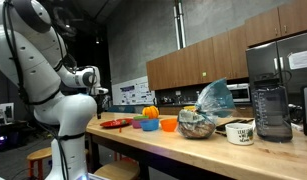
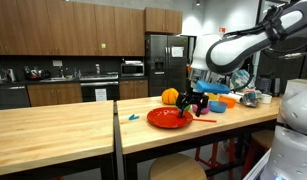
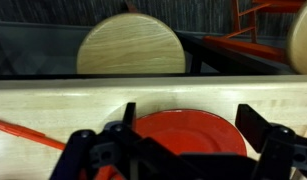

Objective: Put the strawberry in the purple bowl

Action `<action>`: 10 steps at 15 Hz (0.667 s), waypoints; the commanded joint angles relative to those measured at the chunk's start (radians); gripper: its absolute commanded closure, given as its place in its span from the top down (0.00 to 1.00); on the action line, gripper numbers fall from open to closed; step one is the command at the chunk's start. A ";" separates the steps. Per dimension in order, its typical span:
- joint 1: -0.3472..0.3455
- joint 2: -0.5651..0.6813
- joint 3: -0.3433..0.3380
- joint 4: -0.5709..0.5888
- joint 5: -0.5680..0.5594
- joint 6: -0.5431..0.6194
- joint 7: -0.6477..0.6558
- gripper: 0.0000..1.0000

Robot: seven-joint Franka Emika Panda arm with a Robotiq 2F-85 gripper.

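On the long wooden tabletop point(image 2: 53, 125) we find the Panda arm point(image 2: 248, 42) hanging low over the flat red plate point(image 2: 165, 119). Its jaws are spread wide with nothing between them in the wrist view, apparently lined up for a pick. The purple bowl point(image 2: 218, 107) sits just past the plate, handy for the drop. The strawberry point(image 2: 205, 119), we judge, is too small to confirm
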 commanded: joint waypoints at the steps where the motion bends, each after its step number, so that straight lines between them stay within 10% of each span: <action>1: -0.010 0.014 -0.009 0.009 -0.043 0.005 0.007 1.00; 10: -0.090 0.100 -0.058 0.019 -0.173 0.159 -0.064 1.00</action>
